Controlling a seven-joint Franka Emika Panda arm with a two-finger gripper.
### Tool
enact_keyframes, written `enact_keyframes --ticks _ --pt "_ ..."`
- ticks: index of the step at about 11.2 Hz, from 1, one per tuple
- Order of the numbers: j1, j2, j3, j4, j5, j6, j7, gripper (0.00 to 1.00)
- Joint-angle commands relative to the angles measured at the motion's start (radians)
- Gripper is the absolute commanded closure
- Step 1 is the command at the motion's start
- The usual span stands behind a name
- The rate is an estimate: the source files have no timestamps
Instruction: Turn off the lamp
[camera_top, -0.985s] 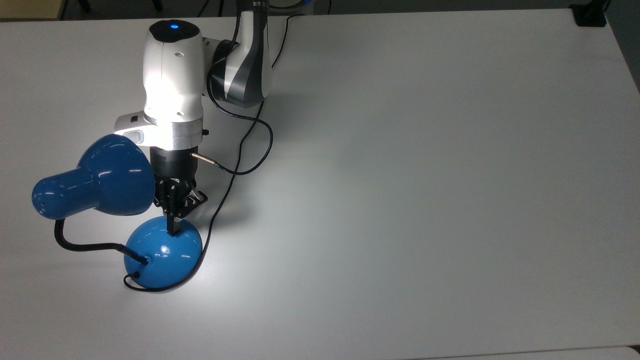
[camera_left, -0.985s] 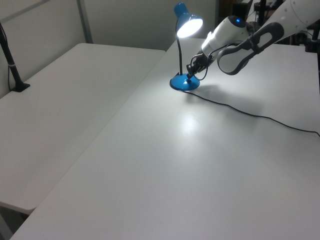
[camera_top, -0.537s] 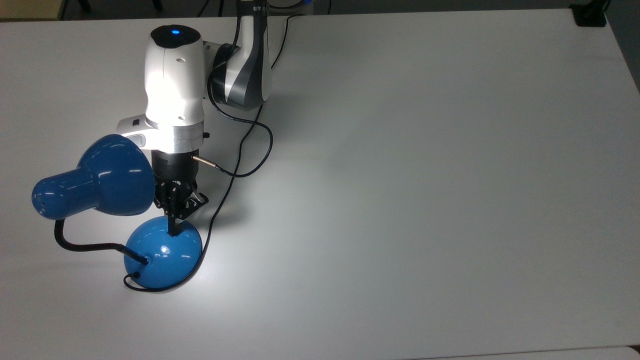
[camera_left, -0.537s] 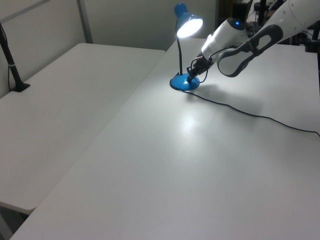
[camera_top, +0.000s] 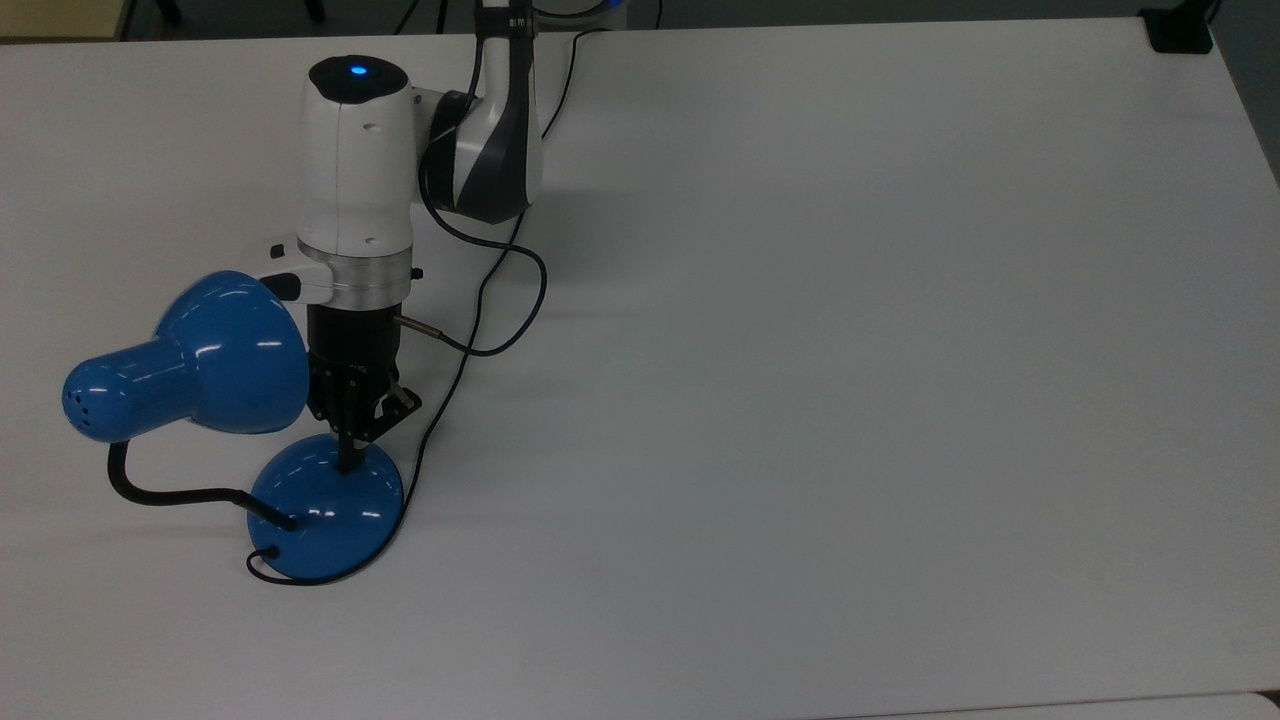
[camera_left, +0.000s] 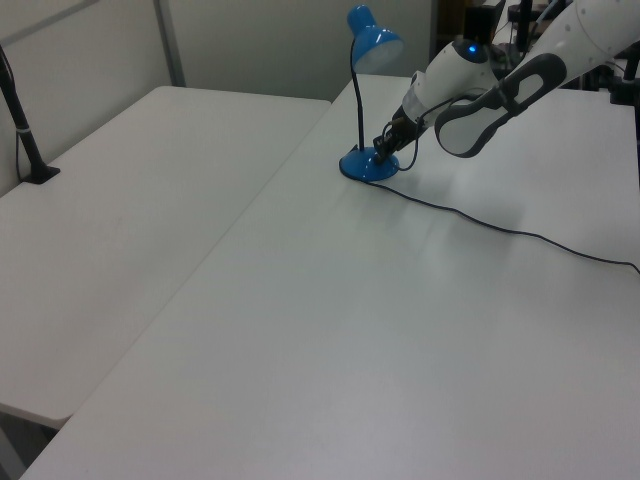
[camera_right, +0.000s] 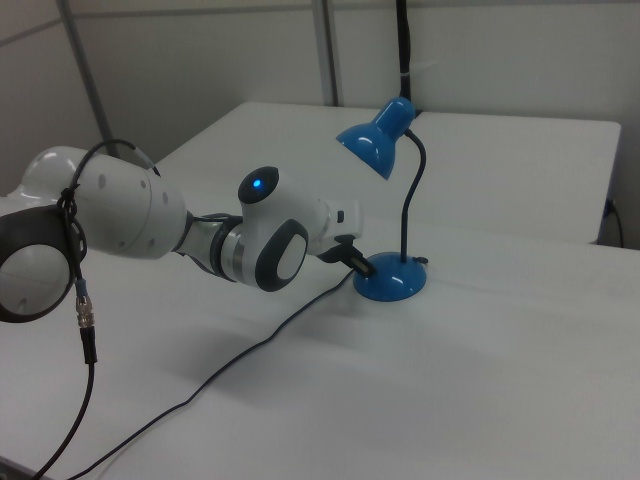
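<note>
Now pressing down at a slant with pinched-together gripper (camera_top: 349, 462) tips, touching the dark lamp (camera_top: 325, 505) base's top, shade unlit.

There is one lamp (camera_top: 325, 505), one robot arm with one gripper (camera_top: 349, 462), one cord (camera_left: 500, 227), and two tables (camera_left: 150, 200).

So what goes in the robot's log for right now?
glossy blue desk lamp: unlit | end effector: tip on the lamp's round blue base | white table: no bright patch
</note>
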Motion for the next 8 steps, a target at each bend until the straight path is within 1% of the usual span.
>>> enact_keyframes --ticks 1,3,4,6,7,8 --pt "0.011 0.009 -0.012 -0.022 -0.017 0.002 0.01 1.0" --pt "0.016 -0.092 -0.011 -0.098 -0.007 -0.005 0.014 1.0" --pt "0.03 -0.155 -0.011 -0.132 -0.005 -0.075 0.036 1.0" --pt "0.033 -0.29 0.0 -0.131 -0.006 -0.373 0.048 1.0" --pt "0.033 -0.357 0.011 -0.131 -0.006 -0.516 0.043 1.0" --pt "0.033 -0.412 0.032 -0.128 -0.006 -0.657 0.03 0.97"
